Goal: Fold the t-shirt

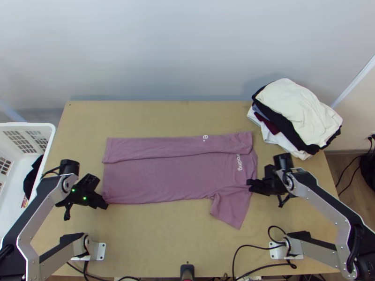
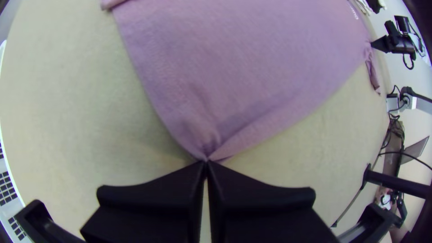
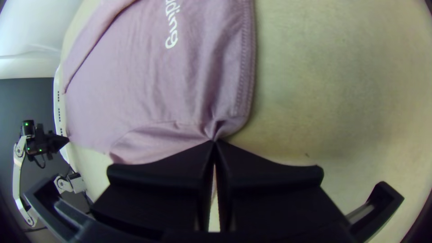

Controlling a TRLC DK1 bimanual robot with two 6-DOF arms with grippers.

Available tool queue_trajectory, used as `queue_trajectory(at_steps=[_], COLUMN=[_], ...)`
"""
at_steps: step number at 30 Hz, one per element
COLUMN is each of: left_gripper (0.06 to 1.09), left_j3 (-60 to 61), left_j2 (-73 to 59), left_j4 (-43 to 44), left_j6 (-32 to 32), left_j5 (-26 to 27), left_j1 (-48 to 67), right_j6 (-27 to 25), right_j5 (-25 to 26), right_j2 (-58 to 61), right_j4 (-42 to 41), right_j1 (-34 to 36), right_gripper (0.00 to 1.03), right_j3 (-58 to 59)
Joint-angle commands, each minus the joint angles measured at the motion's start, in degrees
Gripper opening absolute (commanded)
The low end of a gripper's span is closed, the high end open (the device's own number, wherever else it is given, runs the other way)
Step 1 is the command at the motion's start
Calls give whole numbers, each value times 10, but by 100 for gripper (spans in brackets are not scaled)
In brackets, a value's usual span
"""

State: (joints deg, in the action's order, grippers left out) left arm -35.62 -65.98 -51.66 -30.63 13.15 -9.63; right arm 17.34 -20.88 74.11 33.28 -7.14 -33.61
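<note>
A mauve t-shirt (image 1: 173,175) lies on the table with its far side folded over in a long strip; one sleeve points toward the near edge. At its near left hem corner is my left gripper (image 1: 105,205), and in the left wrist view the left gripper (image 2: 206,163) is shut on that corner of the t-shirt (image 2: 252,58). My right gripper (image 1: 250,185) is at the shoulder end, above the sleeve. In the right wrist view, cloth of the t-shirt (image 3: 148,85) gathers into the shut right gripper (image 3: 214,142).
A pile of clothes (image 1: 300,112) stands at the table's far right corner. Left of the table is a white basket (image 1: 28,126) with dark cloth inside. Bare wood (image 1: 159,234) lies in front of the shirt, and cables (image 1: 262,262) run along the near edge.
</note>
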Motion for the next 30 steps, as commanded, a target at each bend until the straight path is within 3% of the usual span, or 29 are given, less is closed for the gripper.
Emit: queue_trajectory(at_steps=[1,5,11,19,30], left_gripper=[10,10,10,10,10], left_j3=[8,5,-16,-89,-147], left_j2=[-5,-10,-1,22,2], left_j4=[5,15,6,23,60], left_j6=[-29,-43,-22,114,196], left_j5=[9,10,36,57,68], left_j1=[-32,-64,-66,-8,5], right_j6=[-37,-61,-46,-4,-28], right_j5=[21,21,20,21,23], right_j2=[-1,-6,-65,-128,-92], right_j4=[22,22,55,79,81], right_j1=[41,85,49,-36,-26], right_gripper=[3,3,3,3,3], right_j3=[39,42,19,-59,-151])
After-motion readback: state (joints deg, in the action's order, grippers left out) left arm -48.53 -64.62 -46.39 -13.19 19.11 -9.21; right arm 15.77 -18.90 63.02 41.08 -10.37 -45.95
